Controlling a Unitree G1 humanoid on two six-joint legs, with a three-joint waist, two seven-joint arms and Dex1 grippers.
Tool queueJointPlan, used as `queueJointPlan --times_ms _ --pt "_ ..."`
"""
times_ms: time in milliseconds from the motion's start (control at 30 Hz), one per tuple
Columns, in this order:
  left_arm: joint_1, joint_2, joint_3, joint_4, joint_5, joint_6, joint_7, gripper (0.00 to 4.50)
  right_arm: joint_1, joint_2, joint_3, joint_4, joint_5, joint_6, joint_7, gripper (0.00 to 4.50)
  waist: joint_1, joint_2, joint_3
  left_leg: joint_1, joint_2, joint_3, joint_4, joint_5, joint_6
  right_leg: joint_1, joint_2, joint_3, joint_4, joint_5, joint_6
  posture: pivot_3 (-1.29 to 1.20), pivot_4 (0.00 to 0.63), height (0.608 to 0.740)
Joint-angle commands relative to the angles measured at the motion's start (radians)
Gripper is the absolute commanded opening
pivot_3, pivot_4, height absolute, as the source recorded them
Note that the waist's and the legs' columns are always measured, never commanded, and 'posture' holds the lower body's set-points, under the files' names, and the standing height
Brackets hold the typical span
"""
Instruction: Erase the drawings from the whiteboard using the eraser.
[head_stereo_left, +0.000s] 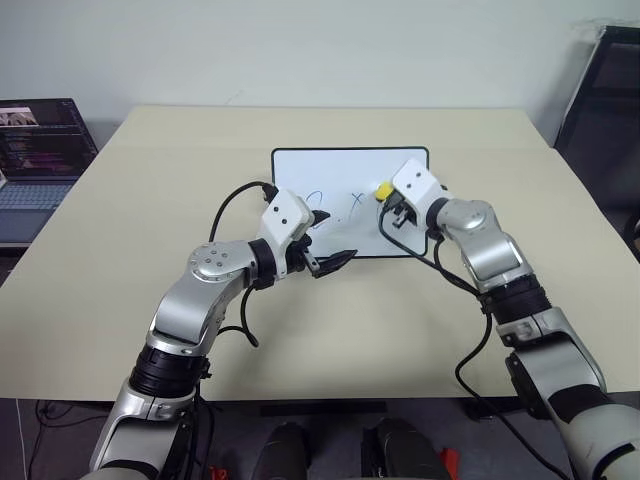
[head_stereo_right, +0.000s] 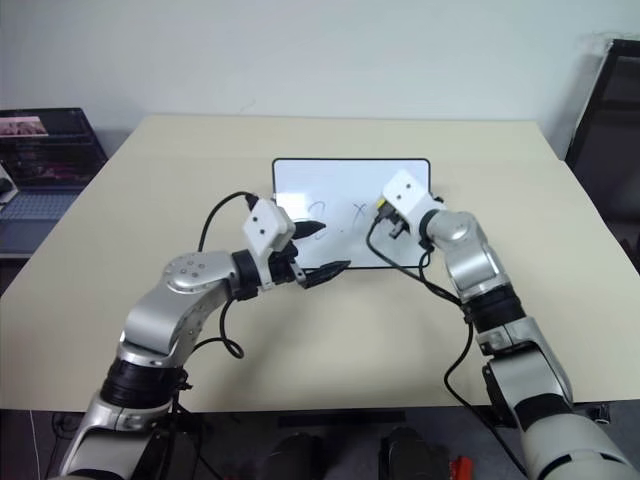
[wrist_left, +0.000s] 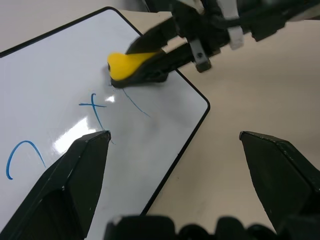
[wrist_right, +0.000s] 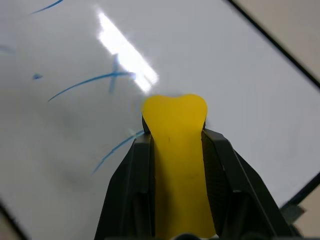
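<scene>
White rectangular black-framed whiteboard on beige worktop, bearing thin blue drawings. Right tool clamped on yellow block eraser, pressed against board. Left tool spread apart, holding nothing.

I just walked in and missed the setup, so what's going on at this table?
The robot is wiping a whiteboard on the table. Its right tool is shut on the yellow eraser, pressed to the board beside blue drawings that remain: a curve, a cross and a thin line. The left tool is open over the board's near edge, holding nothing.
</scene>
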Motion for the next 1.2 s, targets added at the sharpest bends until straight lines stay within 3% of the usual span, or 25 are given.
queueJointPlan --times_ms 33,200,300,833,1200 --pt "-0.012 -0.001 0.000 -0.018 0.001 -0.019 -0.004 4.50 0.023 -0.016 0.044 -0.054 -0.031 0.011 0.040 0.96 -0.002 0.000 0.000 0.000 0.000 0.000 0.000 0.000 0.000 0.000 0.000 0.000 0.000 0.000 0.000 0.00 0.150 0.740" --pt "-0.013 0.002 -0.001 -0.019 0.001 -0.019 -0.011 4.50 -0.036 0.004 -0.003 0.020 -0.077 -0.053 -0.113 0.96 -0.002 0.000 0.000 0.000 0.000 0.000 0.000 0.000 0.000 0.000 0.000 0.000 0.000 0.000 0.000 0.00 0.150 0.740" --pt "-0.013 0.001 -0.003 -0.023 0.001 -0.016 -0.010 4.50 -0.052 0.008 -0.011 0.044 -0.076 -0.079 -0.135 0.96 0.000 0.000 0.000 0.000 0.000 0.000 0.000 0.000 0.000 0.000 0.000 0.000 0.000 0.000 0.000 0.00 0.150 0.740" --pt "-0.006 0.001 -0.007 -0.039 -0.003 -0.004 -0.009 4.50 -0.020 0.010 0.018 0.030 -0.100 -0.061 -0.069 0.96 0.000 0.000 0.001 0.000 0.000 0.000 -0.001 0.000 0.000 0.000 0.000 0.000 -0.002 0.000 0.000 0.00 0.150 0.740" --pt "-0.015 0.001 -0.008 -0.035 -0.007 0.000 -0.012 4.50 0.132 -0.078 0.081 -0.191 -0.096 0.036 0.134 0.96 0.001 0.000 0.001 0.000 0.000 -0.001 -0.001 0.000 0.000 0.001 0.000 -0.001 -0.004 0.000 0.000 0.00 0.150 0.740"
